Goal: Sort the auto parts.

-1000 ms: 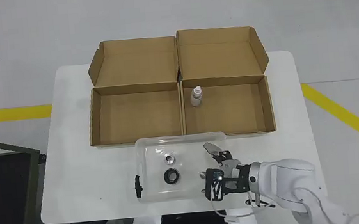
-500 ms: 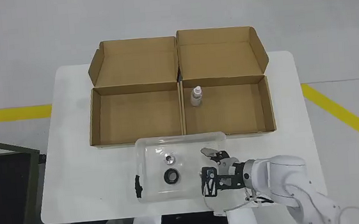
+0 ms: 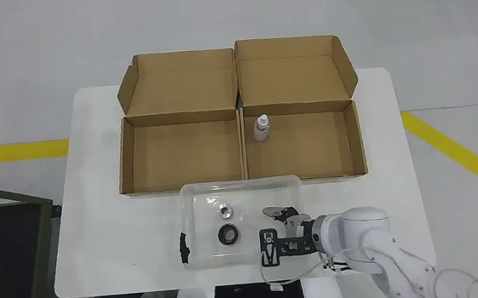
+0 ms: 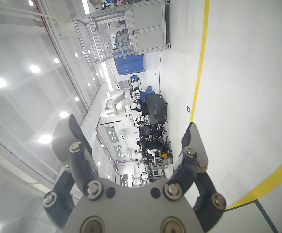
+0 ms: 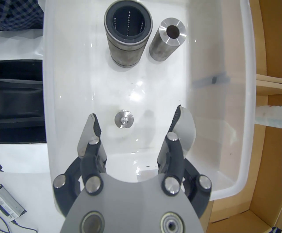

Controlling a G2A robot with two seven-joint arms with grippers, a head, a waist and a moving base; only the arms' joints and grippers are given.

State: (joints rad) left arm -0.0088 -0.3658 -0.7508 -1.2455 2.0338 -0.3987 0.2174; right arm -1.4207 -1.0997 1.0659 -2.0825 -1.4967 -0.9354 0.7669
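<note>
Right gripper (image 5: 136,117), fingers spread apart and empty, over the clear bin (image 5: 247,66); small steel stud (image 5: 124,119) between the fingertips, nearer one of them, seemingly upright. Risks tipping or flicking the stud aside on an off-centre close, or scraping the bin floor.

Inside the bin (image 5: 246,66), open floor surrounds the small stud (image 5: 124,119); bearing (image 5: 127,33) and sleeve (image 5: 167,39) apparently stand well beyond.
</note>
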